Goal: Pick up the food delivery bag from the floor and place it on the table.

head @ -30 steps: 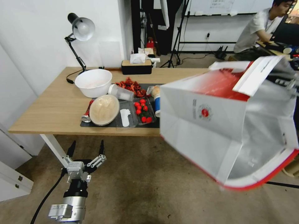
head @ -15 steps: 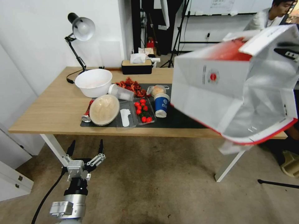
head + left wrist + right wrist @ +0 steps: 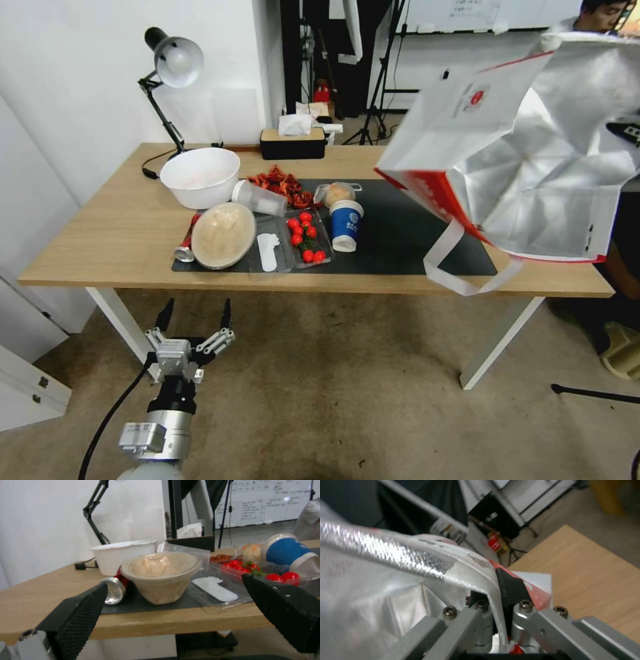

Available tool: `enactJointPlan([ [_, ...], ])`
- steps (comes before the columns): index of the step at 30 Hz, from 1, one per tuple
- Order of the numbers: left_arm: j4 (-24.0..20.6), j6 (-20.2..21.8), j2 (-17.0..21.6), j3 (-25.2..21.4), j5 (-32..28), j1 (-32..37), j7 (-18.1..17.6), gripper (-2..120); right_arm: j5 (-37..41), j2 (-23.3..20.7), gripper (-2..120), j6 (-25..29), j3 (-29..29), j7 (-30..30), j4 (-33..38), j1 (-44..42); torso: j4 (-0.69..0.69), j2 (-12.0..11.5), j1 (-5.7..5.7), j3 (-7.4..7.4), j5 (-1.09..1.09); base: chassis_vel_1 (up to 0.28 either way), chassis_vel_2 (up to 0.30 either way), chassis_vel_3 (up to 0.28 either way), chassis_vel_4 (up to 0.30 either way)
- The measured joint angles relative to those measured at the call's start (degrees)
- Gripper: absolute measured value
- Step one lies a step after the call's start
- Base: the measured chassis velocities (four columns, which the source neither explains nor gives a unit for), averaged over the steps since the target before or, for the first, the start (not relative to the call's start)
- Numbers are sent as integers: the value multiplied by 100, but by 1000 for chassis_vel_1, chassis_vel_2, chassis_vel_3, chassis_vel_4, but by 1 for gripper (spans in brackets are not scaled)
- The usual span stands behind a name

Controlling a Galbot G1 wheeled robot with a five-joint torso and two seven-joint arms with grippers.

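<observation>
The food delivery bag (image 3: pixel 533 153) is up in the air, tipped on its side over the right end of the counter (image 3: pixel 113 233), silver lining facing the head camera and one white strap handle (image 3: pixel 460 267) dangling down past the front edge. The right tool (image 3: pixel 498 597) is clamped on the bag's rim, foil paper pinched between its black pads, with wood-grain top beneath it.

Beneath the bag, the right part of the dark grey mat (image 3: pixel 407 233) lies bare. The left half is crowded: blue paper cup (image 3: pixel 346 225) nearest the bag, a tray of cherry tomatoes (image 3: pixel 307 238) just beside it, a covered beige bowl (image 3: pixel 223 235), a red can (image 3: pixel 186 245) lying on its side, a big white bowl (image 3: pixel 199 177), a tipped clear cup (image 3: pixel 259 197) and a heap of red chillies (image 3: pixel 280 183). A tissue box (image 3: pixel 293 142) and desk lamp (image 3: pixel 170 73) sit at the back.

The left tool (image 3: pixel 193 320) hangs low in front of the counter's left front edge, fingers spread wide, gripping nothing; in its wrist view the beige bowl sits between its two pads (image 3: pixel 83 610)
</observation>
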Motion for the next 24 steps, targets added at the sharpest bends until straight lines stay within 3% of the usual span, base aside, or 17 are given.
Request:
enactJointPlan([
  [1, 14, 0, 71, 15, -23, -20, 17, 100, 266, 125, 0, 169, -1, 566, 53, 149, 1, 0, 0, 0, -2, 0, 0, 0, 0],
  [2, 23, 0, 117, 25, -33, -31, 35, 100, 332, 192, 0, 296, -11, 766, 93, 185, 1, 0, 0, 0, -1, 0, 0, 0, 0],
  [12, -53, -64, 308, -47, -61, 40, 103, 100, 314, 951, 0, 1041, -546, 1156, 354, 832, 0, 0, -1, 0, -3, 0, 0, 0, 0],
  [19, -132, -25, 399, -84, -64, 98, 115, 100, -64, 1821, 0, 1051, -1245, 1589, 48, 1601, 1, -1, -1, 0, 1, 0, 0, 0, 0],
  [24, -152, 4, 441, -122, -74, 124, 115, 100, -276, 2150, 0, 873, -1702, 1863, -180, 2058, 1, -1, -1, 0, -1, 0, 0, 0, 0],
])
